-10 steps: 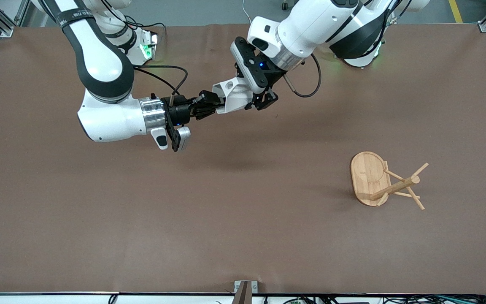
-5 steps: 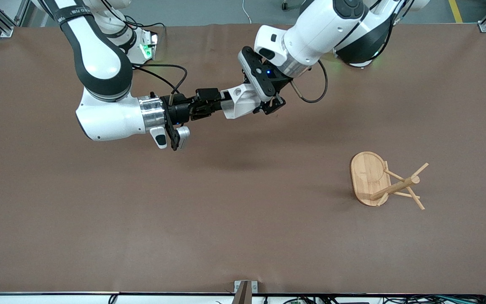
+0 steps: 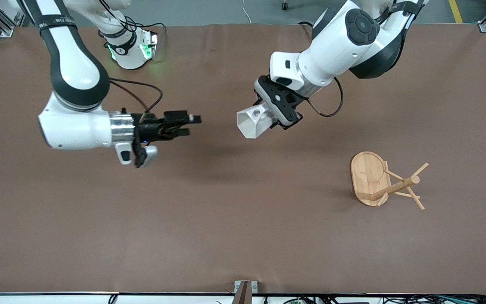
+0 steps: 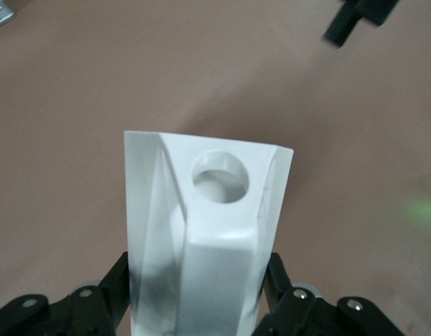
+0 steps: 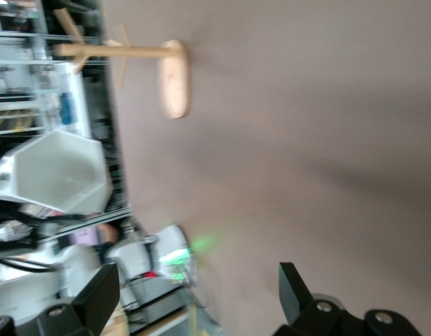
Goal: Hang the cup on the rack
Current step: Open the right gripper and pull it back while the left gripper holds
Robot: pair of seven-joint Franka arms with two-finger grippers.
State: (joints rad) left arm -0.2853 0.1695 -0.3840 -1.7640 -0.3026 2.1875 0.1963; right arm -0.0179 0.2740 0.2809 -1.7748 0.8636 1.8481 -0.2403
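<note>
Up above the middle of the tabletop, the left hand holds the cup in the air, with its fingers pinching the narrow bottom end. The cup lies on its side, with its wide mouth pointing toward the right arm's end of the tabletop. It looks small, hard and light, so one hand can carry it easily. Its smooth white sides may be slippery, and I think it could chip if it fell. The low end is a good place to hold it, because the tab with the round hole stays free for a peg. The rack stands on the tabletop near the left arm's end, closer to the front edge, and nothing hangs on it yet. The right hand is over the tabletop toward the right arm's end, with its fingers spread and nothing in them. That arm is moving away from the cup. The left wrist view shows the round hole in the tab up close, and black fingers on both sides of the cup. The right wrist view shows the cup's six-sided mouth, which the front view does not show well.
</note>
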